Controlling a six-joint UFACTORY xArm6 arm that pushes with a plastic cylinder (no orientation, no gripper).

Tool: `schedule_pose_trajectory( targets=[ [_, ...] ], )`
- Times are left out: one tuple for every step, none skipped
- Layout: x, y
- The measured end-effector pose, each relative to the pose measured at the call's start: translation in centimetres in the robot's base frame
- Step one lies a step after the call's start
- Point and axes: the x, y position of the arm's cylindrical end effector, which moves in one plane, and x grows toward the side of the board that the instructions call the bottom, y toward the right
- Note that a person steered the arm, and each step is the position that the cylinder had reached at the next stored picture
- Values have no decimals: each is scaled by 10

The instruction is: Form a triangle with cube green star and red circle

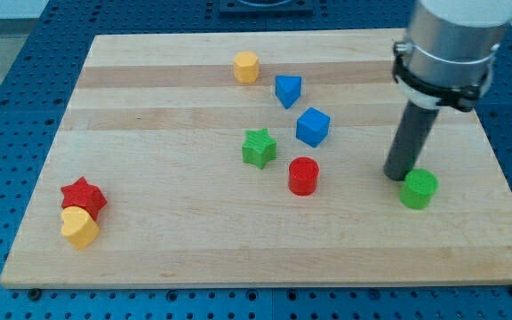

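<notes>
The blue cube sits right of centre on the wooden board. The green star lies down and to its left. The red circle lies below the cube and to the right of the star. The three stand close together, a little apart from one another. My tip is at the view's right, well to the right of the red circle, right next to the upper left of a green circle.
A blue triangular block and a yellow hexagon lie near the view's top. A red star and a yellow heart-like block sit together at the lower left. The arm's grey body hangs over the upper right.
</notes>
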Motion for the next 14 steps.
schedule_pose_trajectory(
  targets=[
    [1, 9],
    [7, 13],
    [22, 28],
    [24, 29],
    [-1, -1],
    [-36, -71],
    [-47, -150],
    [-47, -178],
    [-31, -181],
    [-17, -181],
    [-16, -174],
    [-8, -147],
    [-2, -108],
    [15, -67]
  ],
)
